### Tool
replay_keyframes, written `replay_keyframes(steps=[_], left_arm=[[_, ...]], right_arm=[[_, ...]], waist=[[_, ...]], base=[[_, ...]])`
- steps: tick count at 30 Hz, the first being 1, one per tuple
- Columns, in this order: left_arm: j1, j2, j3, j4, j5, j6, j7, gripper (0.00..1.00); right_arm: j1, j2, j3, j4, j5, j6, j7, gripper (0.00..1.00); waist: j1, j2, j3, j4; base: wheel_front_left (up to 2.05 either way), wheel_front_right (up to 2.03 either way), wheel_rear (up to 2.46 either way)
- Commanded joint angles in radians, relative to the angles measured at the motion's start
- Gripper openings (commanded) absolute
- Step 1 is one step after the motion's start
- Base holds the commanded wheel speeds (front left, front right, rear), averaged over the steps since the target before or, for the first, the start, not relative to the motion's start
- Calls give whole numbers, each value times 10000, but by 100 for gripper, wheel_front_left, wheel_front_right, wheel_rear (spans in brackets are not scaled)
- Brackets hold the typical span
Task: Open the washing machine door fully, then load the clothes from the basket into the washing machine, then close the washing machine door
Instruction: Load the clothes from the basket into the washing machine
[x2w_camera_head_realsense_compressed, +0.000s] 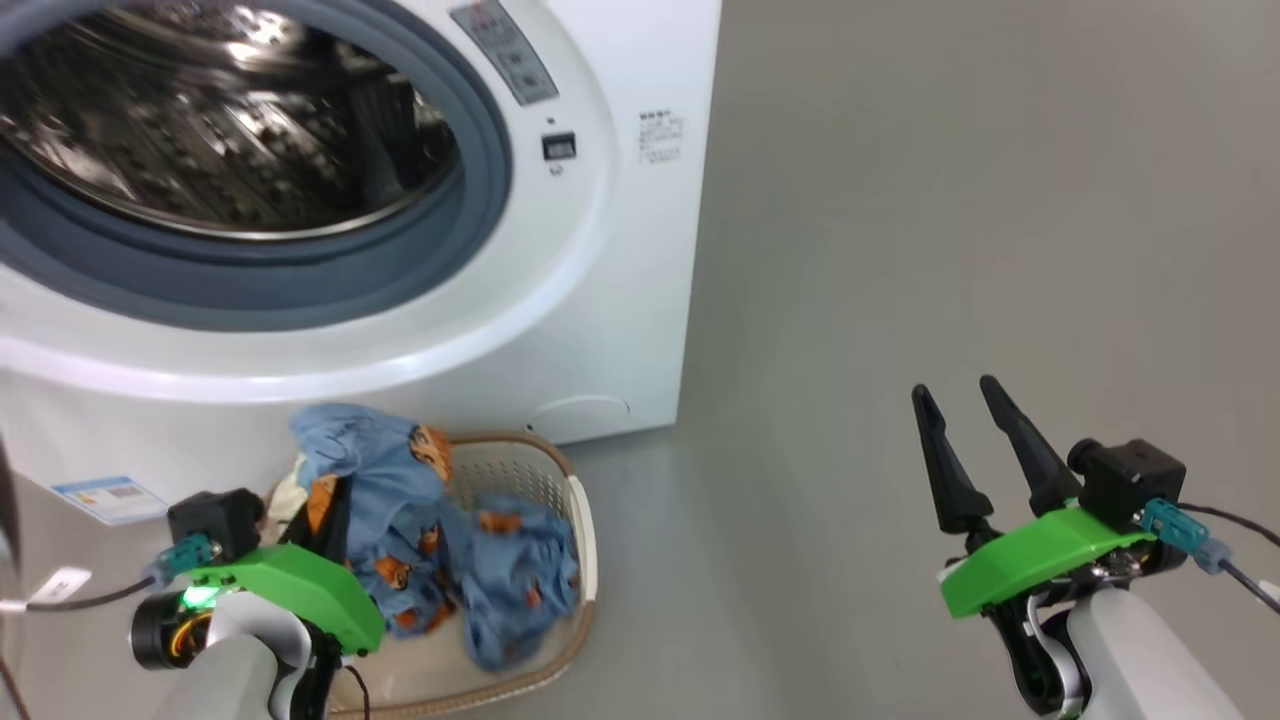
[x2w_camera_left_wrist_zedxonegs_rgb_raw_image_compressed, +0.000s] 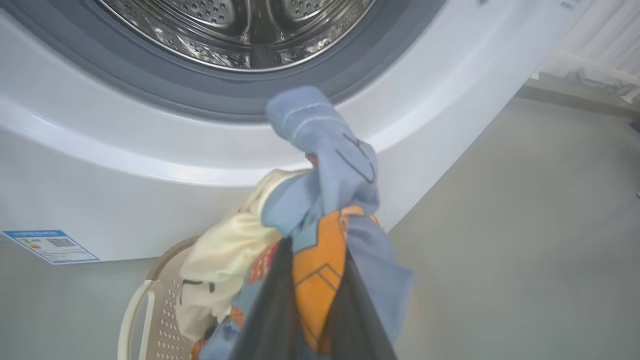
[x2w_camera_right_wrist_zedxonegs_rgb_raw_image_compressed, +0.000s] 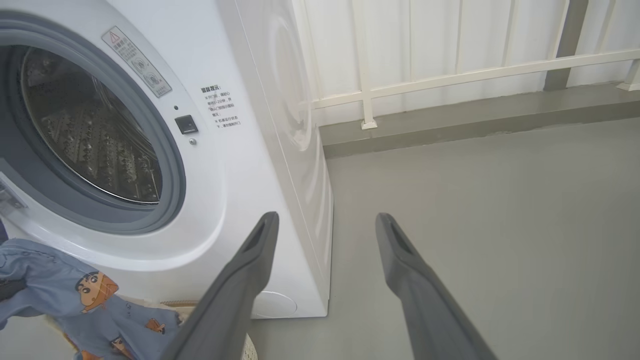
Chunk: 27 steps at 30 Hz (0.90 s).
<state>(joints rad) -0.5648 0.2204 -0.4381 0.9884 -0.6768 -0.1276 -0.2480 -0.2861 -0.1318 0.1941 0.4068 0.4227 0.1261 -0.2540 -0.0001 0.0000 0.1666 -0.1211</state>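
Washing machine: white front-loader standing on the grey floor; its round opening is uncovered, with the grey seal and steel drum in plain sight.
Basket: cream, with a brown rim, on the floor just in front of the machine's lower panel.
Clothes: a blue bundle with orange prints is raised above the basket, below the opening. A cream piece hangs beside it, and more blue cloth lies in the basket.
Left gripper: clenched on the blue printed cloth, its dark fingers pinching the fabric over the basket.
Right gripper: released, jaws spread wide with nothing between them, off to the machine's right side, above bare floor and well apart from the basket.
Blue label: stuck on the machine's lower front, left of the basket.
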Motion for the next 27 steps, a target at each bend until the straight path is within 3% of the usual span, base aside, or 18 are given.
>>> replay_keyframes(steps=[1, 16, 27], left_arm=[[205, 375, 499, -654, 40, 128, -134, 0], [2130, 522, 1112, -4894, 563, 1215, 25, 0], [2779, 708, 1152, -6717, 433, 1792, 624, 0]], right_arm=[[130, -105, 174, -179, 61, 46, -78, 100], [638, -345, 174, -106, 236, 46, -78, 100], [757, -371, 196, -97, 285, 46, -78, 100]], waist=[[1, 0, -504, 271], [1, 0, -1389, 481], [1, 0, -1512, 510]], base=[[0, 0, 0], [0, 0, 0], [0, 0, 0]])
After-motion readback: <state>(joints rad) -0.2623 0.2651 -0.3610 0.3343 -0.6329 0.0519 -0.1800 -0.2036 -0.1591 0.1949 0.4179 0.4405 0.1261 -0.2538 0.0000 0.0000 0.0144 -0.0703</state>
